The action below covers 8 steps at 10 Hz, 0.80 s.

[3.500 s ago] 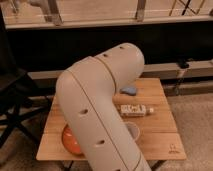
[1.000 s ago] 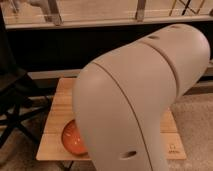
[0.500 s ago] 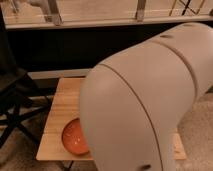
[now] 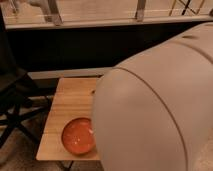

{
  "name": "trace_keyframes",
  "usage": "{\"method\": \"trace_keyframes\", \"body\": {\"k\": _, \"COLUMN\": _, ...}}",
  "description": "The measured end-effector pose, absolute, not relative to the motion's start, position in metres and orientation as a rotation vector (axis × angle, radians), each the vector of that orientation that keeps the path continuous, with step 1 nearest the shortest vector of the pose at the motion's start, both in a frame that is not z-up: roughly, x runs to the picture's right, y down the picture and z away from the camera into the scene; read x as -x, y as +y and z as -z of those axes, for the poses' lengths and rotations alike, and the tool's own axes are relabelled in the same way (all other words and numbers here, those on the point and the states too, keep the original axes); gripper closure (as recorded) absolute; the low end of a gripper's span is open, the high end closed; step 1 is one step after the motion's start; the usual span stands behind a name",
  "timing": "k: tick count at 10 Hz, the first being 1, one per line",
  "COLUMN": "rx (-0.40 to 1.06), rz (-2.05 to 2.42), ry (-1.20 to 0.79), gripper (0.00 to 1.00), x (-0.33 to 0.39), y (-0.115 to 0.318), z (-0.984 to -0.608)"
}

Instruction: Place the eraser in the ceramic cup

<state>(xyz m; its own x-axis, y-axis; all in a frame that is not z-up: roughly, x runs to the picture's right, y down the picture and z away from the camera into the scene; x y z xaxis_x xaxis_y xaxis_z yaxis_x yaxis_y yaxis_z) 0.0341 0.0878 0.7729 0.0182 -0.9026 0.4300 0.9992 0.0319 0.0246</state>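
Observation:
My beige arm (image 4: 155, 105) fills the right and middle of the camera view and hides most of the wooden table (image 4: 70, 95). The gripper is out of view behind the arm. The eraser and the ceramic cup are hidden. Only the wide orange bowl (image 4: 77, 135) shows on the table's near left part.
A black chair frame (image 4: 15, 100) stands left of the table. A dark wall with a pale ledge (image 4: 65, 73) runs behind the table, under a railing (image 4: 100, 20).
The arm has swung further across the view and now covers more of the table; the objects seen 3.5 s ago on the right of the table are hidden.

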Motion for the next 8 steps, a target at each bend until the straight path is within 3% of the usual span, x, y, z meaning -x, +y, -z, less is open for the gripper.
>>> {"method": "trace_keyframes", "body": {"k": 8, "rx": 0.342, "rz": 1.495, "ry": -0.332, "gripper": 1.0, "x": -0.052, "y": 0.088, "z": -0.742}}
